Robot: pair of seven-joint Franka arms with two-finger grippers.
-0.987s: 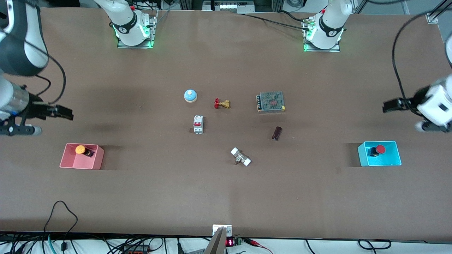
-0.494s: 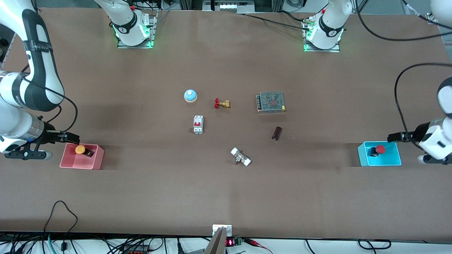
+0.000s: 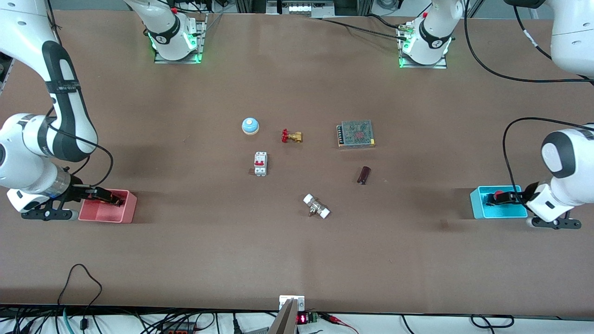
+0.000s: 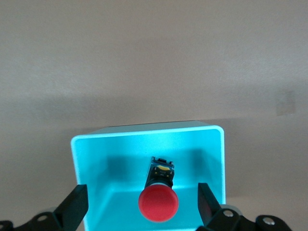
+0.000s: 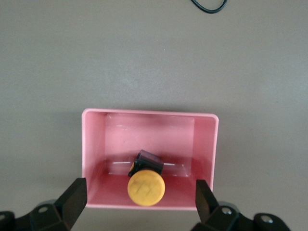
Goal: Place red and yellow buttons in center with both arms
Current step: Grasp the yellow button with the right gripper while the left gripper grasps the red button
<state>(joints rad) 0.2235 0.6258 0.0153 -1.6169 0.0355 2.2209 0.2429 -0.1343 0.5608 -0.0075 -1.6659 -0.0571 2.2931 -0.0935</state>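
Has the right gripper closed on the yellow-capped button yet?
No: the right gripper's fingers stand wide apart well above the yellow-capped button in the pink bin.

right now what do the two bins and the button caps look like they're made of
Pink bin: probably moulded plastic; thin walls, rounded corners, slightly glossy floor.
Blue bin: looks the same, smooth with a soft sheen.
Red button cap: plastic by its look, smooth and matte.
Yellow button cap: likely plastic, faintly marked on top.
Both button bodies are black; their material is hard to tell.
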